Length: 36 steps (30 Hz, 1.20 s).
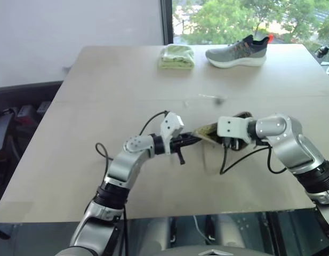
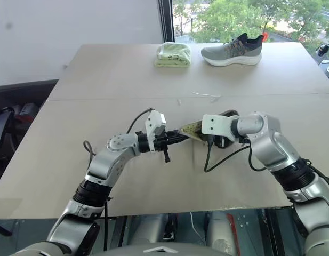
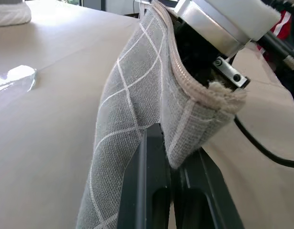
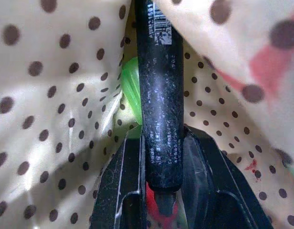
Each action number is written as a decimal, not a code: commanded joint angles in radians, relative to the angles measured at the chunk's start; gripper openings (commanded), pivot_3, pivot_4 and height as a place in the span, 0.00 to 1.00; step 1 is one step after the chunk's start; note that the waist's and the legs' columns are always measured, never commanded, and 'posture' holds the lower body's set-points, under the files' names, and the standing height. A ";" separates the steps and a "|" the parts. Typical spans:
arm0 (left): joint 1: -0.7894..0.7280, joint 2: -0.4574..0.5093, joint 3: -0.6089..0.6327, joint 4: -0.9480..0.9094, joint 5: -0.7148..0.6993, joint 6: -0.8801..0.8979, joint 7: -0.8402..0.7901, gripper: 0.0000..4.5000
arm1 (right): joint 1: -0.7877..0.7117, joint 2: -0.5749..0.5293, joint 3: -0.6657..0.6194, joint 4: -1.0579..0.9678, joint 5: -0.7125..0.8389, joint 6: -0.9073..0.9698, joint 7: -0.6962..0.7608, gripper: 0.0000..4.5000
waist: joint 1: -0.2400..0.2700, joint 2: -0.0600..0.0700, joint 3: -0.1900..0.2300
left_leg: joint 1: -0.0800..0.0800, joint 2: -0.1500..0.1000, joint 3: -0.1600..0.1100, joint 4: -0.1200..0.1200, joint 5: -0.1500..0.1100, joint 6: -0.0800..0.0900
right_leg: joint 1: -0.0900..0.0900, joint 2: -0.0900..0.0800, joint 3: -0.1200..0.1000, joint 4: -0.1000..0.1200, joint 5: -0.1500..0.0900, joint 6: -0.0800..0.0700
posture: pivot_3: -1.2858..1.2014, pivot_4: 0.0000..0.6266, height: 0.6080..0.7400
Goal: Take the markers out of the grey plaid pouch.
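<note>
The grey plaid pouch is held up off the table near its middle, mouth toward my right arm. My left gripper is shut on the pouch's edge just below the zipper rim. My right gripper is inside the pouch, among the dotted yellowish lining, shut on a thin dark marker that stands between its two fingers. A bright green marker lies just behind the dark one. A bit of red shows below the dark marker's near end. In the eye views the right gripper's fingers are hidden by the pouch.
A grey sneaker and a folded light green cloth lie at the table's far edge. A small clear scrap rests beyond the pouch. Black cables hang from both wrists over the bare tabletop.
</note>
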 commanded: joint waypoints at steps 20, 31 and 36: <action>-0.087 0.044 -0.091 0.072 0.420 -0.285 0.200 0.00 | -0.171 -0.102 0.037 -0.121 0.206 0.470 0.012 0.11 | 0.001 0.000 0.000 | -0.004 -0.001 -0.002 0.000 -0.001 0.002 | -0.002 -0.002 -0.001 -0.001 0.000 0.000 | 0.52 0.24 1.00; -0.071 0.006 -0.017 0.032 0.377 -0.170 0.261 0.00 | -0.098 -0.267 0.084 -0.020 0.116 0.256 -0.021 0.11 | -0.001 0.000 0.000 | -0.003 0.000 -0.002 0.000 -0.001 0.002 | -0.002 -0.002 -0.001 0.000 0.000 0.000 | 0.52 0.24 1.00; -0.034 0.019 -0.008 0.005 0.375 -0.153 0.268 0.00 | -0.052 -0.326 0.008 0.078 0.093 0.222 -0.073 0.11 | -0.001 0.000 0.000 | -0.003 0.000 -0.001 0.000 -0.001 0.002 | -0.002 -0.002 -0.001 0.000 0.000 0.000 | 0.52 0.24 1.00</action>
